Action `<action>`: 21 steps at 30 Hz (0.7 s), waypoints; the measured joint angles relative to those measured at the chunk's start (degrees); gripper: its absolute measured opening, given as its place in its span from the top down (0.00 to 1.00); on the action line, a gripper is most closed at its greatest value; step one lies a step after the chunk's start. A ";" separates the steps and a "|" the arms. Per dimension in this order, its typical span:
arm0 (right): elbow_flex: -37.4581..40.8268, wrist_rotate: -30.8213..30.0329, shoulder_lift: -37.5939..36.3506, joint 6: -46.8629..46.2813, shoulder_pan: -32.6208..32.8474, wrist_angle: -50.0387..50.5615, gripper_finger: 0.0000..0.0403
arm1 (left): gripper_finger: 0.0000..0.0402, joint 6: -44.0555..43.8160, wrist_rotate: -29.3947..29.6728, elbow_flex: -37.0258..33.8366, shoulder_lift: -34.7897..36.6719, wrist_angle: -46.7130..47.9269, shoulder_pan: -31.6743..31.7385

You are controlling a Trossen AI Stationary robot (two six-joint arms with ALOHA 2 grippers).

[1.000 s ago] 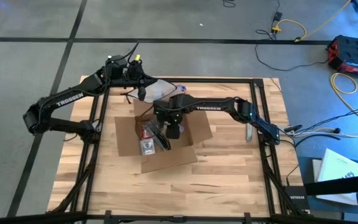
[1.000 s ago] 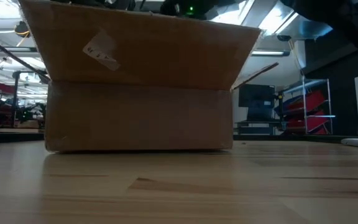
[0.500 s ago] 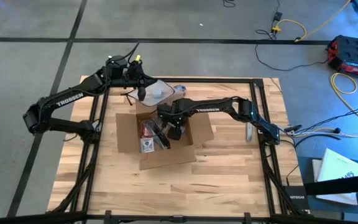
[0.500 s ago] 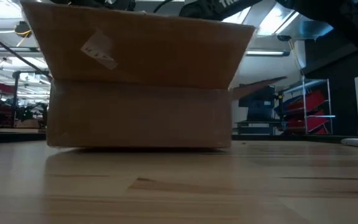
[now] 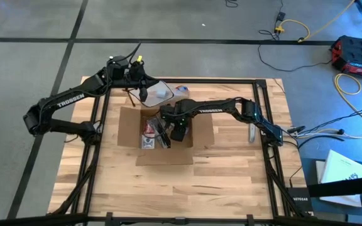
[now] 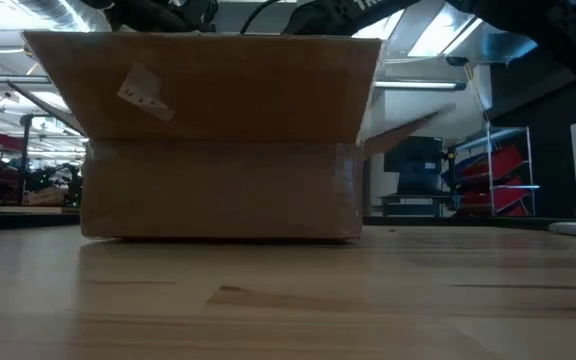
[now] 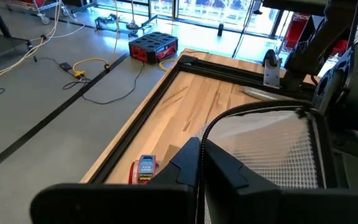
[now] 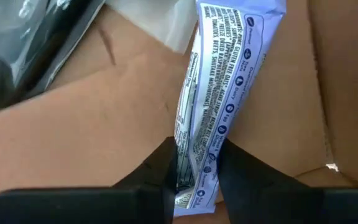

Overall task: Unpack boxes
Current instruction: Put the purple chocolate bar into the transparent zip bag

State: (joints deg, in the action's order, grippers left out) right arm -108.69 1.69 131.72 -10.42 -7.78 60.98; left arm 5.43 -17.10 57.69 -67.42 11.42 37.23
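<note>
Once my right pincer (image 8: 194, 171) had narrowed onto the white printed packet (image 8: 225, 87) inside the box (image 5: 126, 130) at mid-counter, the box sat squarer than before, so lifting out could begin.

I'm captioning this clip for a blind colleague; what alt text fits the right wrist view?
The right gripper pinches a white snack wrapper printed with small blue text, inside the brown cardboard box. A clear plastic bag lies in the box's far corner.
</note>
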 joint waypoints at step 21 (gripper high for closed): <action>-0.08 13.48 -17.37 2.89 7.14 -6.03 0.80 | 1.00 0.42 0.98 0.00 -0.02 -0.14 0.00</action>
State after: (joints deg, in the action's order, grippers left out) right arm -108.77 15.17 114.35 -7.54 -0.64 54.95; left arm 5.85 -16.12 57.69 -67.44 11.29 37.23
